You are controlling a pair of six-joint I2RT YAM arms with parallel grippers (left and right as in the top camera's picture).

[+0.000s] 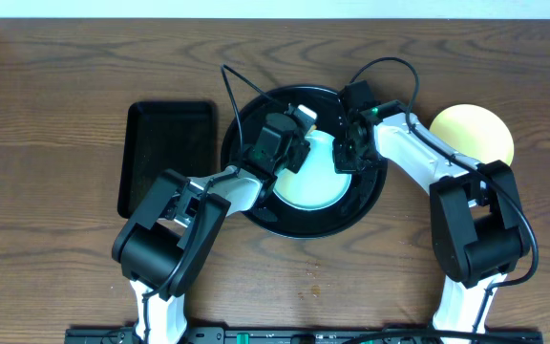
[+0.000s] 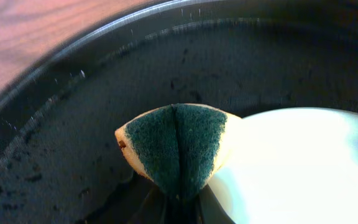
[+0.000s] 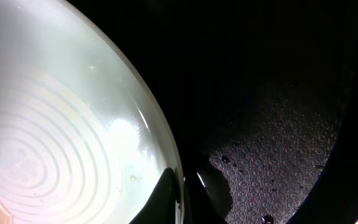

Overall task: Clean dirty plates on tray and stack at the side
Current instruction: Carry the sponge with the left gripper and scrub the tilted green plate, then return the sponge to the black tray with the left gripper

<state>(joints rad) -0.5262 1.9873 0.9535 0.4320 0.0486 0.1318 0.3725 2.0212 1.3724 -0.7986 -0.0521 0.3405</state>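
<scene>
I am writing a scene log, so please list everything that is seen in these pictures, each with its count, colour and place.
round tray: one, glossy black, middle of the table
mint plate: one seen, pale mint, inside the round tray
yellow plate: one, pale yellow, on the table right of the round tray
rectangular tray: one, black, left of the round tray
sponge: one, green and yellow, folded, by the mint plate's edge
table: one, brown wood grain
left gripper: black, shut on the sponge
right gripper: black, shut on the mint plate's rim
</scene>
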